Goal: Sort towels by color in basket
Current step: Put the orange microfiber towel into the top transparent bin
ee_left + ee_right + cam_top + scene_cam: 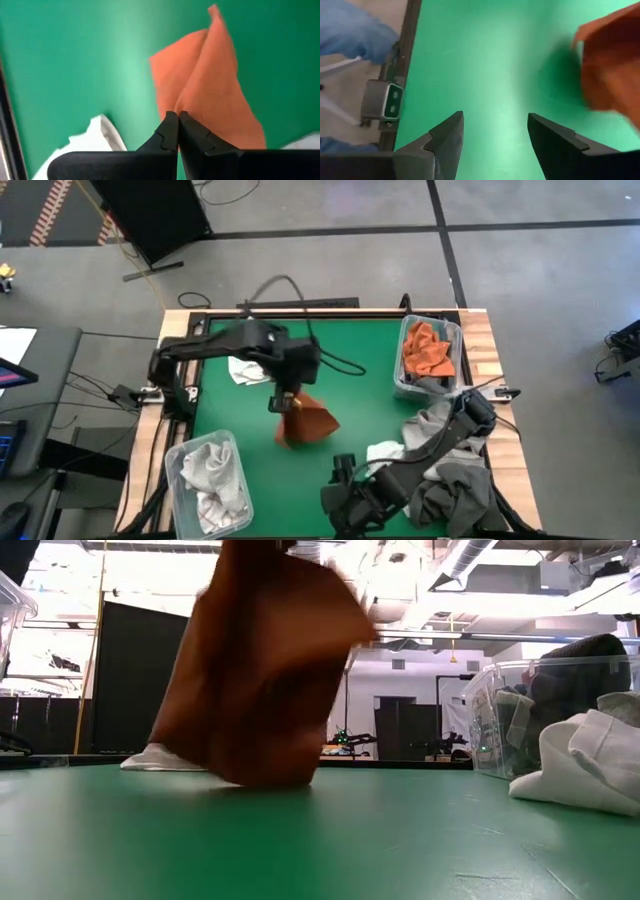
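Note:
A rust-orange towel hangs over the middle of the green mat, with my left gripper shut on its top. In the low view the towel fills the left centre, and the gripper is above the picture. My right gripper hovers open near the table's front edge, close to the orange towel, with nothing between its fingers. A white towel lies on the mat at the far left. White, light grey and dark grey towels lie heaped at the near right. My left gripper pinches the orange towel's upper end between its two fingertips, coming from above and pointing steeply down. The cloth is gathered there in a fold. The towel hangs slack below the fingers; I cannot tell whether its lower edge touches the mat.
A clear bin at the far right holds orange towels. A second clear bin at the near left holds light grey and white towels. Bare mat lies between them. A person in blue sits beyond the table's edge.

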Controlling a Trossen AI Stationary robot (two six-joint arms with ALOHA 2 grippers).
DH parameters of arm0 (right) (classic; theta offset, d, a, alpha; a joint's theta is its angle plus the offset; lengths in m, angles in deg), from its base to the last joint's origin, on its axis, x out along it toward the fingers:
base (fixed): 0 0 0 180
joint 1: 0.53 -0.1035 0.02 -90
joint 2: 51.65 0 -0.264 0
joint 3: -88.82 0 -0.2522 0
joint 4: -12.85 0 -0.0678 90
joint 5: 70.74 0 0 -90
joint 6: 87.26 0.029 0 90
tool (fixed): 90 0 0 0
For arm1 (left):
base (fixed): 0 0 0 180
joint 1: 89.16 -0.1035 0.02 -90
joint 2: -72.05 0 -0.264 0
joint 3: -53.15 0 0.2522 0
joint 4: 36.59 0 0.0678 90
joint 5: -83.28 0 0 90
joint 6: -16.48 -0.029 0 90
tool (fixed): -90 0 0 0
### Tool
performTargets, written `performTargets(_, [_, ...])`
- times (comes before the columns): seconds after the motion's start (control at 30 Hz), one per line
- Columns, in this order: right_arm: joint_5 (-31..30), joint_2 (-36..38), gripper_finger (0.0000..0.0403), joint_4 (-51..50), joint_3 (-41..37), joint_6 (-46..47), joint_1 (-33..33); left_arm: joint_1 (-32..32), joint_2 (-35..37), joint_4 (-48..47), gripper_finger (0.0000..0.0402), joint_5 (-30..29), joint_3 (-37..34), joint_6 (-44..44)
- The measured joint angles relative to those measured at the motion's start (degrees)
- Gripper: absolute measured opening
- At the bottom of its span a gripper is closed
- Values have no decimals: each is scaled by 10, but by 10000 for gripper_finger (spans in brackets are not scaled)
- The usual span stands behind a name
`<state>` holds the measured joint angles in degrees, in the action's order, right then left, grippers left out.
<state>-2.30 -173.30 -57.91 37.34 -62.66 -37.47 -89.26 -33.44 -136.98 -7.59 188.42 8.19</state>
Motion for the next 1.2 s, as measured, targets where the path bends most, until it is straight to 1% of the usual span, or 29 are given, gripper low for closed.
performTargets(0.1, [-15, 1, 250, -3, 0, 9, -10, -7, 0, 41, 0, -1, -89, 0])
performTargets(0.27, [-16, 1, 250, -5, 0, 20, -18, -19, 0, 115, 0, 1, -220, -7])
performTargets(0.33, [-17, 1, 250, -5, 0, 20, -22, -26, 0, 141, 4, -21, -258, -6])
performTargets(0.4, [-19, 1, 250, -5, 0, 20, -25, -30, 0, 157, 19, -40, -287, -9])
performTargets(0.5, [-23, 1, 250, -5, 0, 20, -29, -34, 0, 182, 70, -47, -310, -17])
performTargets(0.57, [-24, 1, 250, -7, 0, 20, -32, -36, 0, 194, 116, -47, -315, -23])
performTargets(0.67, [-25, 1, 250, -9, 0, 22, -33, -45, 0, 220, 197, -41, -316, -26])
performTargets(0.77, [-28, 1, 250, -9, 0, 25, -37, -62, -1, 259, 276, -25, -316, -18])
performTargets(0.87, [-41, 1, 250, -9, 0, 26, -43, -82, -7, 277, 335, 5, -318, -9])
performTargets(0.97, [-43, 1, 250, -11, 0, 31, -48, -98, -24, 288, 362, 30, -327, 1])
performTargets(1.2, [-44, 1, 250, -14, -8, 53, -54, -101, -77, 297, 363, 50, -383, 5])
